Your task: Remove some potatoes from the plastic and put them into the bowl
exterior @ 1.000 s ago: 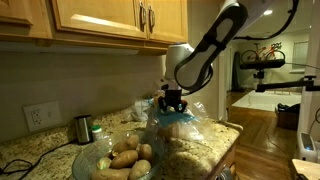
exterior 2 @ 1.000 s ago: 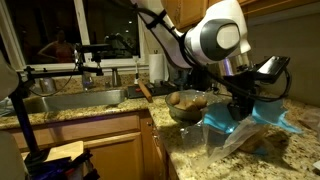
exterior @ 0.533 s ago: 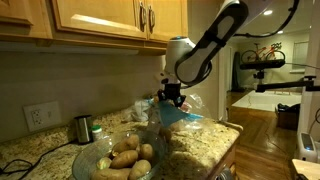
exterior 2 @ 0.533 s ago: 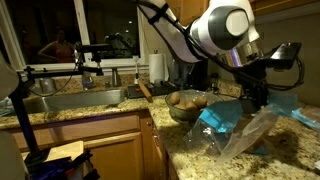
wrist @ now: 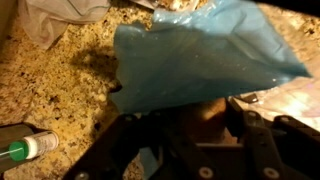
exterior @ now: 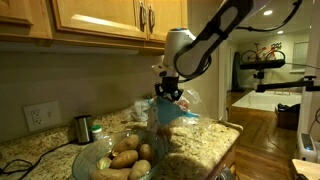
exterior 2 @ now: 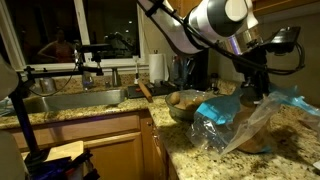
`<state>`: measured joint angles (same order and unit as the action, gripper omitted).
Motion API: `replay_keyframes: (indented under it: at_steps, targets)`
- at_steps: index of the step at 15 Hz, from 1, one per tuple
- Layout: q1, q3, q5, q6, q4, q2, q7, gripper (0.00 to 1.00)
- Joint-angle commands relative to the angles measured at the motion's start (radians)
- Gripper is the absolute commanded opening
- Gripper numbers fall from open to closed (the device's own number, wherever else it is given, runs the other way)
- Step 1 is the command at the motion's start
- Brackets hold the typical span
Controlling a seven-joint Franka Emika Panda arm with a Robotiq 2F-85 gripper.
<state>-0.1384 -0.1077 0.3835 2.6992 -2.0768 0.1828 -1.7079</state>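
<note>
My gripper [exterior: 167, 94] hangs above the granite counter, shut on a tan-brown potato [wrist: 203, 112] that shows between the fingers in the wrist view. The plastic bag [exterior: 172, 113], blue on top and clear below, clings around the gripper and is lifted off the counter with it; it also shows in an exterior view [exterior 2: 216, 110] and the wrist view [wrist: 200, 55]. The gripper [exterior 2: 262, 88] is beside and above the glass bowl [exterior 2: 178, 113]. The bowl [exterior: 92, 160] holds several potatoes [exterior: 126, 158].
A small dark metal cup [exterior: 83, 128] stands by the wall near an outlet [exterior: 38, 116]. A sink [exterior 2: 70, 100] and a paper towel roll [exterior 2: 157, 67] lie beyond the bowl. A cloth [wrist: 60, 18] and a green-capped tube [wrist: 25, 149] lie on the counter.
My gripper has risen and shifted sideways, pulling the plastic bag up off the counter with it. The bowl and its potatoes have not moved.
</note>
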Motion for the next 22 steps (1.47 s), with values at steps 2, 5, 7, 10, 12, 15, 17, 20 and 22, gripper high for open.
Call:
replay_keyframes:
  at_steps: [2, 5, 7, 10, 12, 15, 17, 20, 22]
  targets:
    - [0.015, 0.025, -0.003, 0.027, -0.046, -0.076, -0.006, 0.3]
    - [0.024, 0.06, -0.034, 0.033, -0.054, -0.085, -0.027, 0.3]
    - [0.032, 0.085, -0.062, 0.034, -0.059, -0.087, -0.043, 0.3]
    - [0.042, 0.123, -0.12, 0.031, -0.064, -0.085, -0.082, 0.3]
    - [0.044, 0.153, -0.189, 0.027, -0.07, -0.082, -0.13, 0.3]
    - [0.047, 0.189, -0.295, 0.012, -0.076, -0.074, -0.212, 0.3]
    - [0.047, 0.212, -0.369, 0.004, -0.082, -0.068, -0.274, 0.3]
    - [0.055, 0.241, -0.454, -0.009, -0.09, -0.045, -0.356, 0.3]
    - [0.059, 0.258, -0.487, -0.013, -0.093, -0.023, -0.395, 0.3]
